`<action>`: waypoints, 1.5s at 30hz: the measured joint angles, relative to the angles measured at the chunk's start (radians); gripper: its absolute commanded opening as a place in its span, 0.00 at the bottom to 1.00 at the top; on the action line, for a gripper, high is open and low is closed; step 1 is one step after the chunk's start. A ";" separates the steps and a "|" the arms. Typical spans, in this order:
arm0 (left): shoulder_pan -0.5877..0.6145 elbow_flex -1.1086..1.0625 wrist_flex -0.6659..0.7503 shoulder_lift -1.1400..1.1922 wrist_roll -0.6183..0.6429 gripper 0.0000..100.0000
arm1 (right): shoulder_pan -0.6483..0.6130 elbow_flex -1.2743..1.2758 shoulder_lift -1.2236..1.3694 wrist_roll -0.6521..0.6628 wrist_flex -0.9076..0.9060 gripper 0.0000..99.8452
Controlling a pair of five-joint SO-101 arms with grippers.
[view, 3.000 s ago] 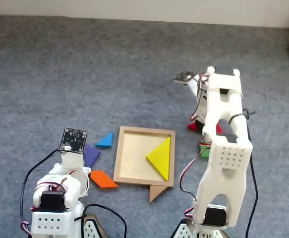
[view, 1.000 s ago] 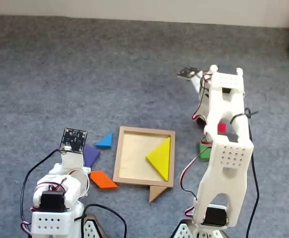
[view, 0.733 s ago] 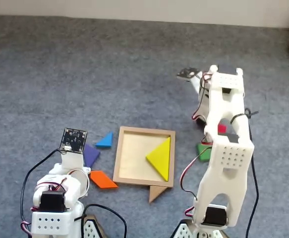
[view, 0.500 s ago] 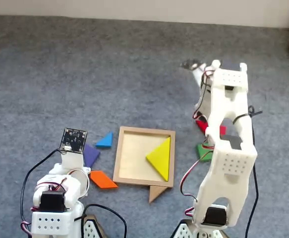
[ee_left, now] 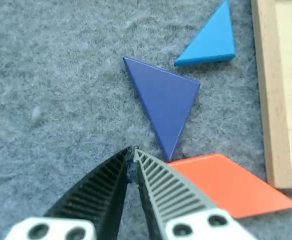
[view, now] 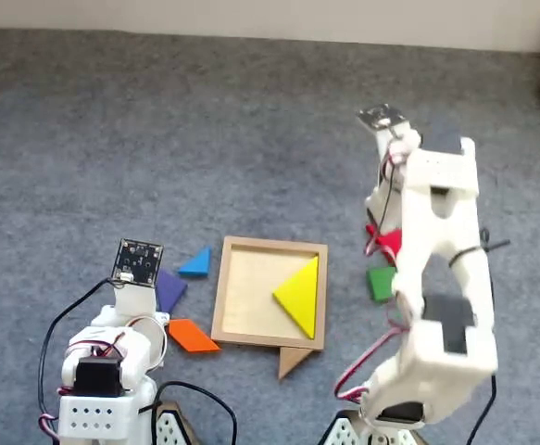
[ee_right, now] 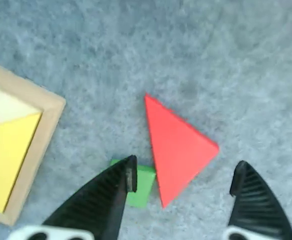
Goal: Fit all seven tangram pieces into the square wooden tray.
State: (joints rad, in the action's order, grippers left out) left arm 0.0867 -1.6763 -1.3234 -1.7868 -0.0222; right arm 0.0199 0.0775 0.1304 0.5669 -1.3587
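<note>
The square wooden tray (view: 223, 295) lies mid-table with the yellow triangle (view: 299, 295) in its right part. Just right of the tray, a red triangle (ee_right: 178, 145) lies flat on the carpet beside a green square (ee_right: 138, 187). My right gripper (ee_right: 186, 175) hangs open above them, one finger on each side of the red triangle, holding nothing. Left of the tray lie a blue triangle (ee_left: 213, 40), a purple triangle (ee_left: 166, 100) and an orange parallelogram (ee_left: 226, 182). My left gripper (ee_left: 132, 152) is shut and empty, its tip near the purple triangle's point.
A tan triangle (view: 293, 359) lies on the carpet against the tray's near edge. The tray's corner (ee_right: 40, 125) is close to the right gripper. Grey carpet stretches open across the far half of the table.
The right arm has swung up and to the right, uncovering the red triangle and green square. The red triangle has shifted and turned a little; the other pieces lie about where they were. The left arm is still.
</note>
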 measured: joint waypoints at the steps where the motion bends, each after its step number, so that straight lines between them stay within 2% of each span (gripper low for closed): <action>1: 0.000 0.000 0.000 0.000 0.000 0.00 | 0.000 0.061 -0.044 -0.023 0.037 0.30; 6: 0.000 0.000 0.000 0.000 0.000 0.00 | 0.000 0.253 -0.132 -0.087 0.097 0.30; 14: 0.000 0.000 0.000 0.000 0.000 0.00 | -0.014 0.262 -0.098 -0.094 0.115 0.30; 26: 0.000 0.000 0.000 0.000 0.000 0.00 | 0.023 0.262 -0.021 -0.094 0.272 0.30; 36: 0.000 0.000 0.000 0.000 0.000 0.00 | 0.028 0.262 0.034 0.028 0.292 0.30; 45: 0.000 0.000 0.000 0.000 0.000 0.00 | 0.043 0.262 0.034 0.032 0.327 0.30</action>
State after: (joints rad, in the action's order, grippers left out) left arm 0.0867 -1.6763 -1.3234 -1.7868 -0.0222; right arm 0.0629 0.3399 0.1642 0.5992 -1.0319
